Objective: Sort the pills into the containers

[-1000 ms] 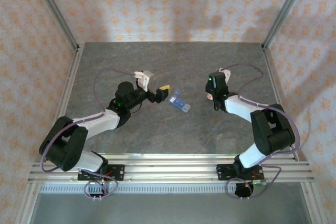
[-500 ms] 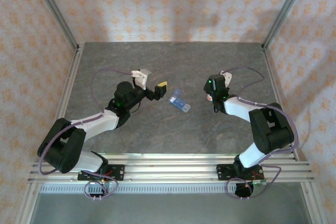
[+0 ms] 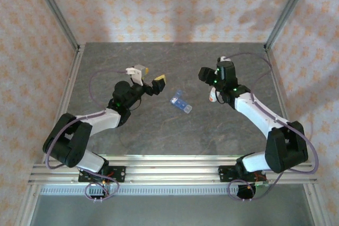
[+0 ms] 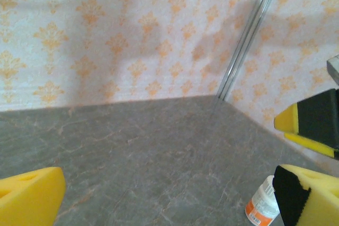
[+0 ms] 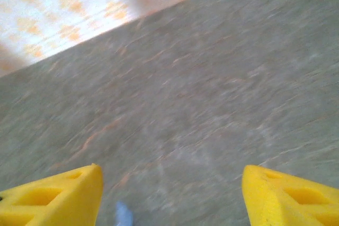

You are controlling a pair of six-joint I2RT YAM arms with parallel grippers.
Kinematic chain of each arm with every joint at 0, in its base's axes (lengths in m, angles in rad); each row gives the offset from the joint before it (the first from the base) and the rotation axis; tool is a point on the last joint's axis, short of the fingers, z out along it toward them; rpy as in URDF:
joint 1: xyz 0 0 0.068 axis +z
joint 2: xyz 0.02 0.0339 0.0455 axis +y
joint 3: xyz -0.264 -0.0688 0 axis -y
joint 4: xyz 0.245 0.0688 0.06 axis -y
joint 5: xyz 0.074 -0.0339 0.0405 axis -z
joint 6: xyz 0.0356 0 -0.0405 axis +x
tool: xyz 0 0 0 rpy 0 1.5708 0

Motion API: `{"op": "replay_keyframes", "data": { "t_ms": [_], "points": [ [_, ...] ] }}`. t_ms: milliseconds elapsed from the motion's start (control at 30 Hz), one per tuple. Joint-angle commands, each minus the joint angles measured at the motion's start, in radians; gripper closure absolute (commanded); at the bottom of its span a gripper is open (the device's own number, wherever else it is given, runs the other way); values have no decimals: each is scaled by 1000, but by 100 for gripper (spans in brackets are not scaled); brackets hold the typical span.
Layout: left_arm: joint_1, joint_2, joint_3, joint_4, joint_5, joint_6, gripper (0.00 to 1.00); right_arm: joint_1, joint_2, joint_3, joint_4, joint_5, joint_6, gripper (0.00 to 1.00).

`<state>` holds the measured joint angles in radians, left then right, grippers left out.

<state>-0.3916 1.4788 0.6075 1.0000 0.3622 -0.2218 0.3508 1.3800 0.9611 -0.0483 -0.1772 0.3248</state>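
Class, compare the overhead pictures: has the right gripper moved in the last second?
Yes. Against the still pill box, the right gripper has shifted toward the far edge of the table, uncovering the bottle.

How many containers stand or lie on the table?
2. The light-blue pill box lies near the table's middle; the white-and-orange bottle sits to its right, partly under the right arm. The arms could hide more.

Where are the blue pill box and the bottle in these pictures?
blue pill box (image 3: 181,102), top external view, middle of the strip.
bottle (image 4: 265,199), left wrist view, on its white part.
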Motion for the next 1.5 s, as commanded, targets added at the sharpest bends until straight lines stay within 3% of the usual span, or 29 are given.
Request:
{"op": "replay_keyframes", "data": {
  "t_ms": [0, 167, 433, 500, 667, 967, 1467],
  "points": [
    [6, 9, -12, 158, -12, -16, 0, 71, -5, 14, -157, -183, -36, 30],
    [5, -42, 35, -21, -56, 57, 0, 196, 19, -20, -183, -221, -25, 30],
    [5, -88, 265, -611, -172, 88, 0, 313, 101, -77, -128, -256, 23, 32],
    [5, -81, 299, -675, -198, 79, 0, 333, 122, -85, -117, -257, 24, 32],
    [6, -90, 264, -613, -205, 94, 0, 349, 187, -99, -85, -269, 32, 32],
    [6, -92, 297, -679, -236, 145, 0, 344, 268, -99, -82, -204, 8, 33],
    [6, -77, 328, -728, -196, 149, 0, 175, 325, -45, -96, -231, -22, 34]
  ]
}}
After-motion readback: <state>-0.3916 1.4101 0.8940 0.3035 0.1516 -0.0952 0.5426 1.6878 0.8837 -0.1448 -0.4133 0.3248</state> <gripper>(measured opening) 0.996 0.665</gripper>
